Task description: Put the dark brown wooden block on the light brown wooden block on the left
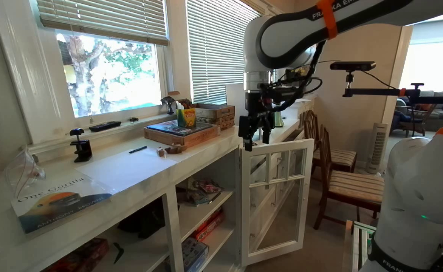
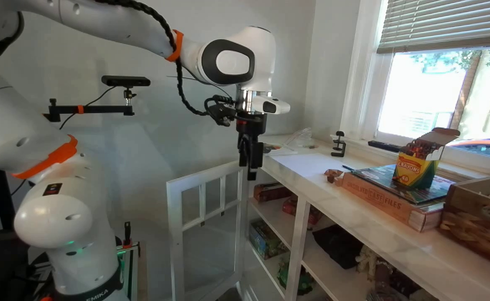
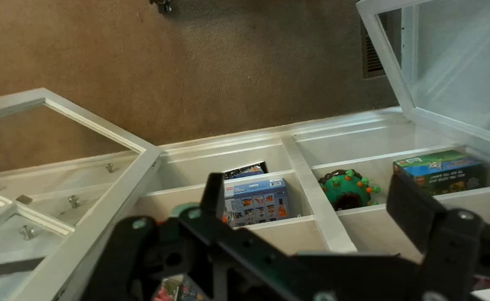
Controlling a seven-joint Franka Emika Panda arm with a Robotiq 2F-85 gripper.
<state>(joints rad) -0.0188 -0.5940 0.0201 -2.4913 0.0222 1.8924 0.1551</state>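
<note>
Counter [image 1: 193, 153]: long, white; work surface here.
Case-files box [image 1: 199, 136]: flat on counter, back from edge.
Gripper [image 1: 257, 142]: hangs out past counter's front edge; fingers [image 3: 414, 207] well apart, nothing betw. per wrist view.
Dk brown block [image 1: 174, 150]: on counter, just beside box corner, inboard of fingers; next move prob. swings in over edge, then down. Long axis too small to tell.
Lt brown block [image 1: 161, 152]: left of dk in an ext. view; touching? can't tell.

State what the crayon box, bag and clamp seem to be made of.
Crayon box: likely thin cardboard, brightly printed, with an open folded flap. Bag: probably clear plastic film, being glossy, creased and transparent. Clamp: black, faintly shiny; coated metal or hard plastic, can't tell which.
</note>
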